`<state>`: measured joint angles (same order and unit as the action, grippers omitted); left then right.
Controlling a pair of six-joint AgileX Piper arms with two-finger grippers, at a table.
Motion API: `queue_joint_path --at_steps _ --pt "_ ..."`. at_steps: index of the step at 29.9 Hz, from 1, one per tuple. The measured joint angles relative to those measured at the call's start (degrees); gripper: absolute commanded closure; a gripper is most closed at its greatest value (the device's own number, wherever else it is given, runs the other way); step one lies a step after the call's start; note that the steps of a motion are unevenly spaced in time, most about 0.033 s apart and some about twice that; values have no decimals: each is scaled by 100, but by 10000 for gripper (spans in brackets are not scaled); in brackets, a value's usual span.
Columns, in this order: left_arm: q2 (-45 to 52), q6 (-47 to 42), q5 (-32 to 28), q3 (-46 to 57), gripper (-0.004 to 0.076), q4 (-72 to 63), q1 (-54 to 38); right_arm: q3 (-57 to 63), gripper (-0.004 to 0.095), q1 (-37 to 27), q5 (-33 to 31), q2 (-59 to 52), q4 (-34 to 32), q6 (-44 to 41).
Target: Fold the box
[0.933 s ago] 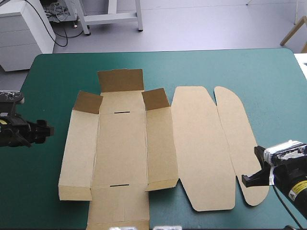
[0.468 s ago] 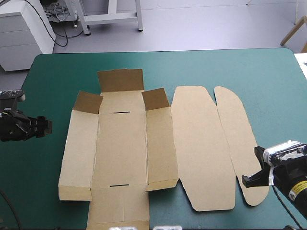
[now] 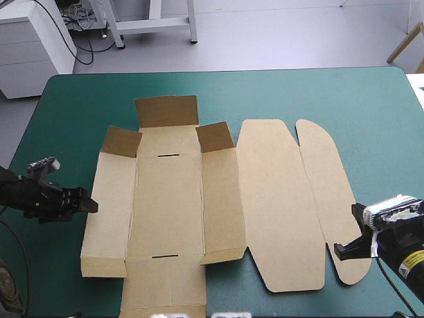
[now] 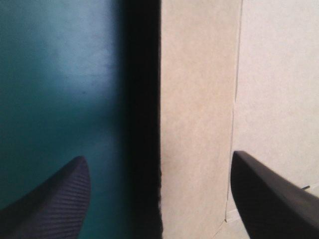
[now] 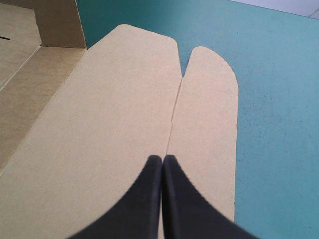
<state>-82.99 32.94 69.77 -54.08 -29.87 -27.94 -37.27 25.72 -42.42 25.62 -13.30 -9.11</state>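
The brown box (image 3: 199, 199) lies as a cut sheet on the teal-green cover, mostly flat, with small flaps at its far end raised and its lid panels spread flat to the right. My left gripper (image 3: 89, 207) stands open right at the sheet's left wall; in the left wrist view that wall's edge (image 4: 194, 124) runs between its black fingers (image 4: 50, 199). Well above the near end of the rounded lid flap (image 5: 209, 124), my right gripper (image 3: 344, 252) is shut, its fingertips (image 5: 162, 162) meeting in one point with nothing held.
Bare teal-green cover (image 3: 66, 119) surrounds the sheet at the left, at the far side and at the right (image 3: 384, 146). The near flap of the box (image 3: 162, 291) reaches the table's near edge.
My left gripper has swung in from the table's left edge toward the box and now sits at its left wall. The right arm and the box have not moved.
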Motion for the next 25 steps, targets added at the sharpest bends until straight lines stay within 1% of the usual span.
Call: queue_joint_path --at_steps 9,18,25 --pt "-177 213 -83 199 176 -645 76 0 927 0 -4 0 0 0" --pt "-177 85 -90 199 176 -538 1071 0 927 0 -4 0 0 0" --pt "-177 -58 -90 199 178 -572 1292 0 927 0 -4 0 0 3"
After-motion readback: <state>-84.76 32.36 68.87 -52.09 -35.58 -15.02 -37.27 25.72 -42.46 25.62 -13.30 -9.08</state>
